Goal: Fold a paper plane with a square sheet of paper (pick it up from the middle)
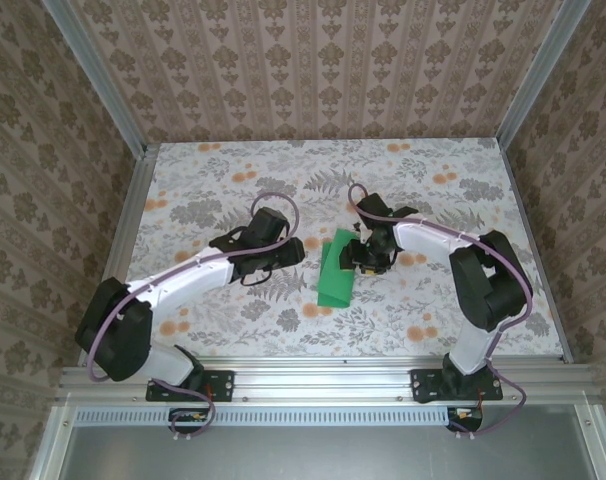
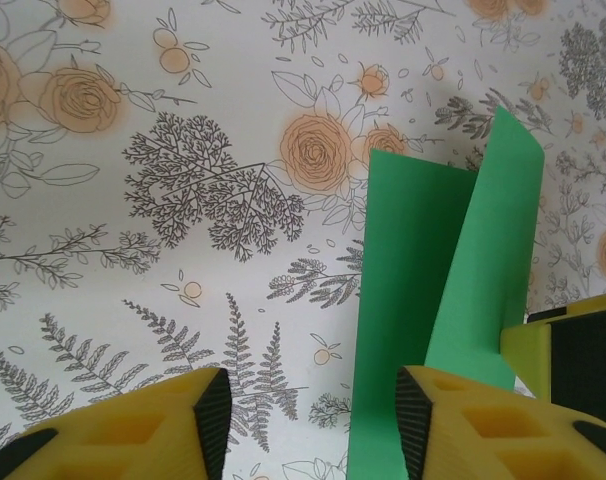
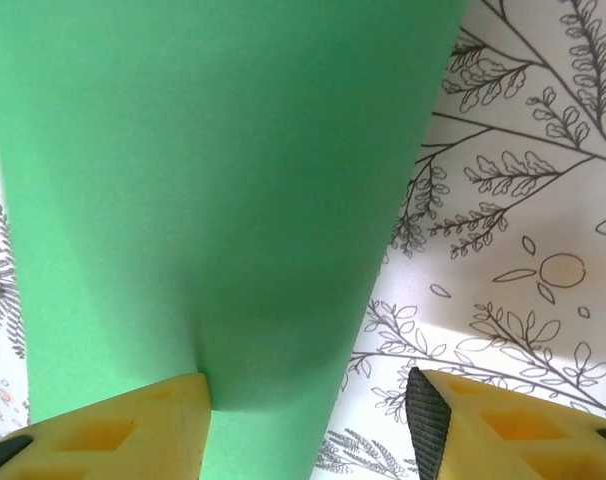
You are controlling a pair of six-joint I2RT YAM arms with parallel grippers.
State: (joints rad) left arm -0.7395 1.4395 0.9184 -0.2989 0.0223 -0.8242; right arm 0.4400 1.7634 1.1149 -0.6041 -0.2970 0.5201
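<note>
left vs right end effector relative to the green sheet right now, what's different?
The left end effector hovers beside the green sheet's edge, its gap mostly over bare table; the right end effector sits over the sheet. The left's jaws barely overlap the paper; the right's gap has raised paper in it, reaching one finger. Shared: yellow fingers, jaws apart, neither clamped on the sheet.

- The square sheet of paper (image 1: 335, 282) — bright green, plain — is lying folded lengthwise near the table (image 1: 433, 300) centre.
- One long flap is standing raised at a tilt.
</note>
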